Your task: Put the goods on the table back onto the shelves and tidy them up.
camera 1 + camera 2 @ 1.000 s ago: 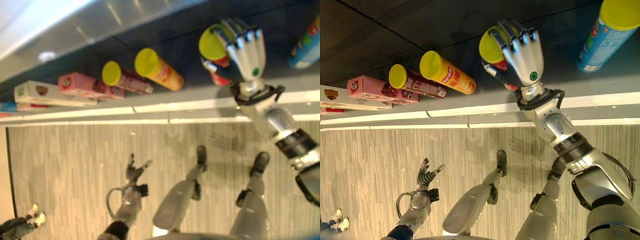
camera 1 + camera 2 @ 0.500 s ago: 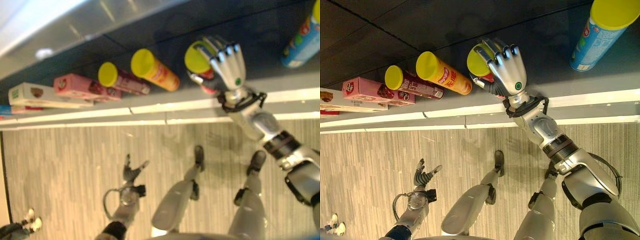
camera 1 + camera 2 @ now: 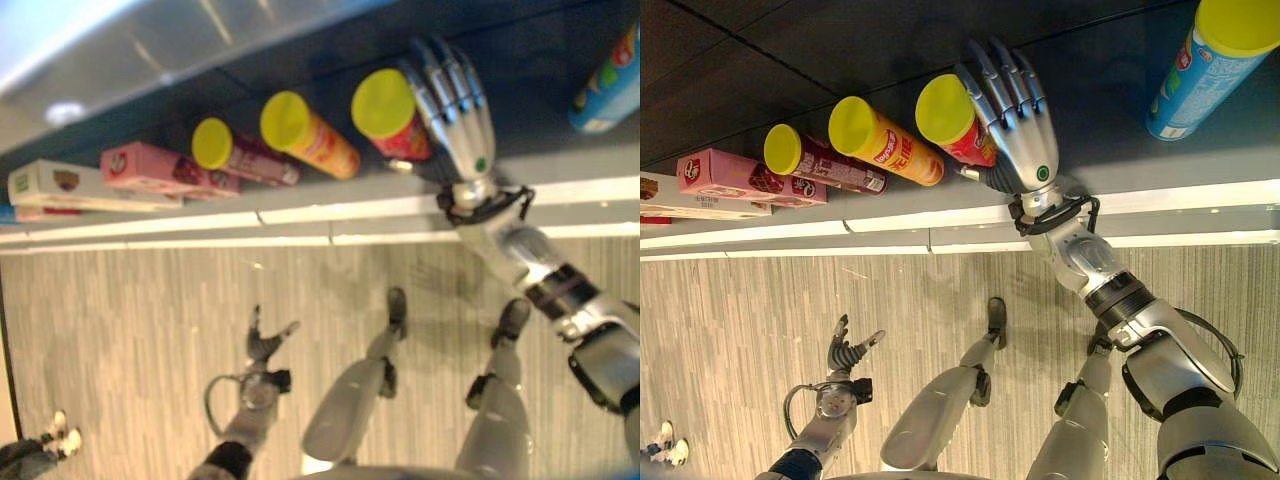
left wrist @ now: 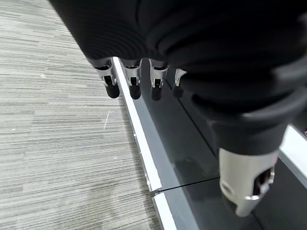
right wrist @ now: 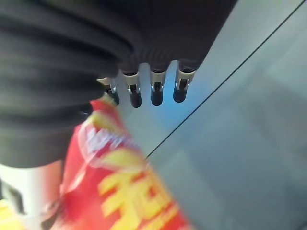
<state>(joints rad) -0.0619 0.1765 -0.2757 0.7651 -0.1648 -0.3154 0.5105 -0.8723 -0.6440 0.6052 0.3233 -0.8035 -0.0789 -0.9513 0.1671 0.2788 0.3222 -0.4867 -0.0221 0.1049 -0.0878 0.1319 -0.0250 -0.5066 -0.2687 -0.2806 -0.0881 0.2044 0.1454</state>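
Nudging red can (image 3: 952,118) into the can row, upper centre of shelf (image 3: 1200,190) | right hand (image 3: 1018,120) fingers straight, flat alongside it, gripping nothing | left hand (image 3: 845,352) loosely spread, lower left, idle

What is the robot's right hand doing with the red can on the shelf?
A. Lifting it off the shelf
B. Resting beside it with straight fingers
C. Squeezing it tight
B: the right hand lies with straight fingers against the side of the red can, which stands on the shelf.
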